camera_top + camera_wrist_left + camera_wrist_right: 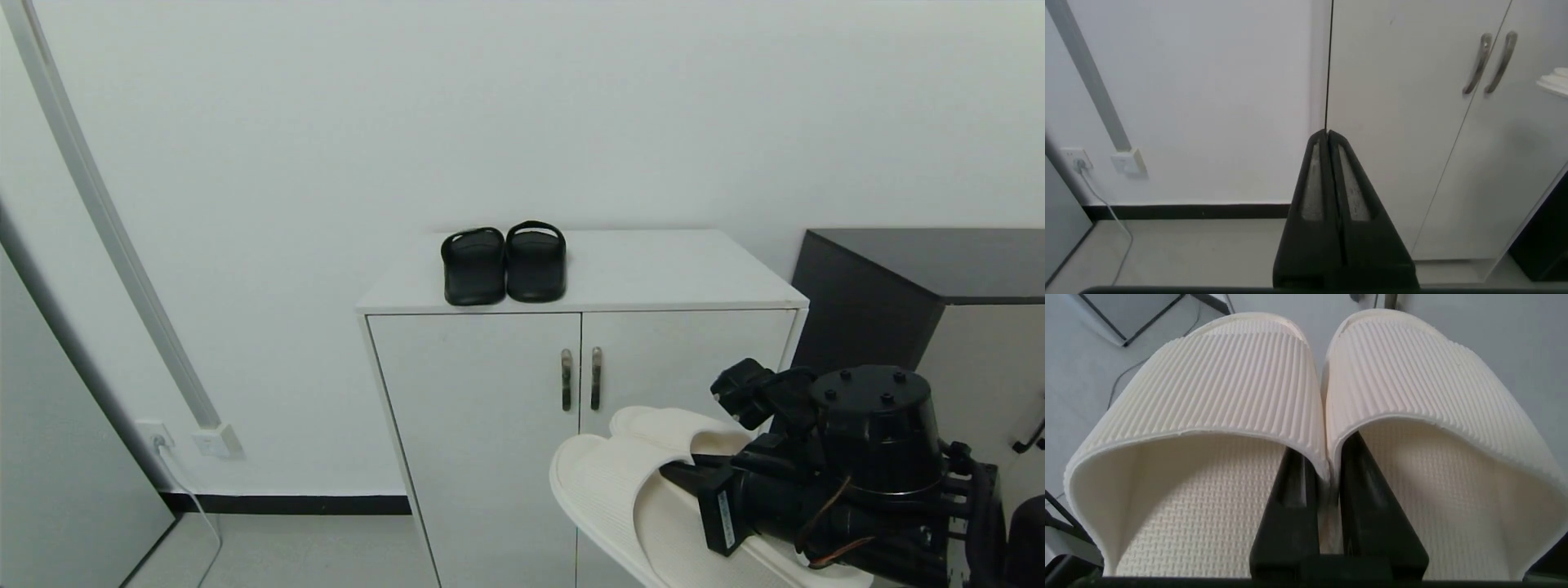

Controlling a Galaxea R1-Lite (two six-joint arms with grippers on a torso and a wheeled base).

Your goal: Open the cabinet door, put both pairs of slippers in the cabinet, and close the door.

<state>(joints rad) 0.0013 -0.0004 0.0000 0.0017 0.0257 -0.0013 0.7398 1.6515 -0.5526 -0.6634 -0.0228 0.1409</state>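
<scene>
White slippers (612, 490) hang low in front of the cabinet (669, 273), before its right door (686, 351), toes toward it. The right gripper (1325, 457) holds them as one: one finger sits inside each slipper and the two squeeze the adjoining inner walls together, so a single grasp carries the pair side by side. That hold probably keeps them aligned for sliding onto a shelf.

Black slippers (504, 265) stand as a neat pair on top of the cabinet, near its front edge above the left door (473, 408), toes toward the wall, waiting their turn.

Both doors are closed, and the two handles (580, 379) run upright just beside each other where the doors meet. So the opening step is not yet done, and nothing can go in until it is.

With the right arm loaded, that job seems to fall to the left gripper (1328, 143). It is empty, fingers pressed together, and sits low in front of the cabinet's left side, well apart from the handles. It would need to part its fingers to take one.
</scene>
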